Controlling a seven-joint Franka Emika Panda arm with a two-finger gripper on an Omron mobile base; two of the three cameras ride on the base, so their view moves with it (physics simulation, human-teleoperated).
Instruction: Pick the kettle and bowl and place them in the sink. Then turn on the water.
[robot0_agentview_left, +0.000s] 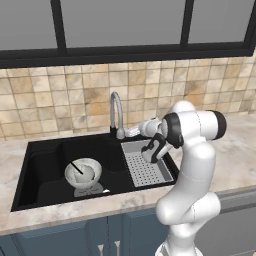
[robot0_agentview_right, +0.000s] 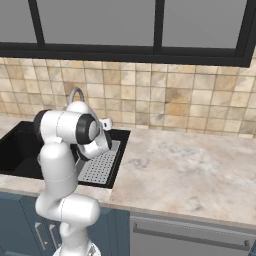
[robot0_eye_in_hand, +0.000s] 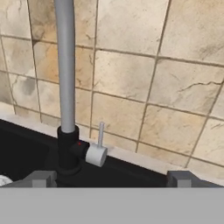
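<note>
At the far rim of the sink (robot0_agentview_left: 30, 165), just right of the faucet (robot0_agentview_left: 115, 107), the gripper (robot0_agentview_left: 131, 131) hovers with its jaws spread wide and nothing between them, its fingertips (robot0_eye_in_hand: 40, 178) pointed at the faucet base. The thing to work now is the small lever (robot0_eye_in_hand: 100, 144), a thin grey stick standing upright from a pale round knob on the right side of the black base. It looks rigid and light, likely to pivot with little force, but thin and smooth enough to slip; I would push against the stick near its top or close on it from both sides. The curved silver pipe rises just left of it and should be kept clear of. In the left part of the basin the whitish bowl (robot0_agentview_left: 83, 172) rests with a thin black handle showing inside it; the kettle itself I cannot make out clearly. No blue stream runs yet. The grey perforated drain tray (robot0_agentview_left: 147, 167) lies at the right.
</note>
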